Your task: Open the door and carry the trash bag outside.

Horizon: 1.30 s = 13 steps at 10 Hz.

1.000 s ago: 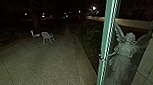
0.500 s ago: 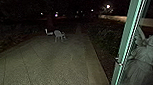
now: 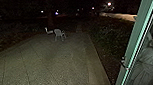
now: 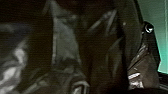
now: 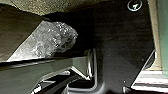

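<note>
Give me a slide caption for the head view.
Night on a paved yard, a white armchair at its far end, a green door frame at right.

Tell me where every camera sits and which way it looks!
Head: high up, looking forward and down at paving, a pale chair and a green frame.
Left arm's wrist: facing what looks like the shiny trash bag; the robot's round fitting shows.
Right arm's wrist: facing crinkly plastic and paving, past the robot's dark plate and bar.
Both head and right wrist views probably share paving.
</note>
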### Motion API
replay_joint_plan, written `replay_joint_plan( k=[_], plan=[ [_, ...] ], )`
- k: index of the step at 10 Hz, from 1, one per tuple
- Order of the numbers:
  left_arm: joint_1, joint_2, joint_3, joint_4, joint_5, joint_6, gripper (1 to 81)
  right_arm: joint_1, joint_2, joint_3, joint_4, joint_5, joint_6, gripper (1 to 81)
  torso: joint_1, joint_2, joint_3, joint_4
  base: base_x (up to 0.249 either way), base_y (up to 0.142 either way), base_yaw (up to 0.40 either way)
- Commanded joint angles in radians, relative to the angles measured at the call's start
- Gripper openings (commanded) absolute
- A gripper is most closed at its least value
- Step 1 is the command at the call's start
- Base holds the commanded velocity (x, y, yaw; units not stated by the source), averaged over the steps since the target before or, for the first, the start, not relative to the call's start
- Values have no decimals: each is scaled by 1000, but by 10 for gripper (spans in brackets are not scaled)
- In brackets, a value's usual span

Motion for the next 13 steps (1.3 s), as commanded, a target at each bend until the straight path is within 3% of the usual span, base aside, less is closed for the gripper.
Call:
replay_joint_plan(
  k=[1, 5, 6, 7, 8, 9, 11, 12, 13],
  plan=[
    [-59, -2, -1, -2, 65, 9, 10, 44, 10, 8, 4, -50, -6, 811, 0, 0, 0, 0, 100, 0, 0],
    [-59, -4, -1, -4, 63, 9, 10, 44, 10, 10, 4, -50, -8, 811, 0, 1, 0, 0, 101, 0, 0],
    [-59, -4, -1, -4, 63, 9, 10, 42, 12, 11, 2, -50, -8, 811, 0, 1, 0, 38, 101, 0, 0],
    [-60, -5, -1, -4, 63, 9, 10, 42, 12, 11, 2, -50, -8, 811, 1, 2, -1, 98, 101, 0, 0],
    [-59, -5, -1, -4, 63, 9, 10, 44, 12, 11, 2, -50, -8, 811, 1, 2, -1, 106, 101, 0, 0],
    [-59, -5, -1, -4, 63, 9, 10, 45, 12, 11, 2, -50, -8, 811, 0, 1, -1, 127, 101, 0, 0],
    [-59, -4, -1, -4, 63, 9, 10, 45, 12, 10, 1, -50, -8, 811, 0, 1, -1, 194, 101, 0, 0],
    [-59, -4, -1, -4, 63, 9, 10, 45, 12, 8, 2, -50, -8, 811, 0, 2, -1, 133, 101, 0, 0],
    [-59, -4, -1, -4, 63, 9, 10, 47, 12, 10, 2, -50, -8, 811, -1, 1, -1, 163, 101, 0, 0]
  ],
)
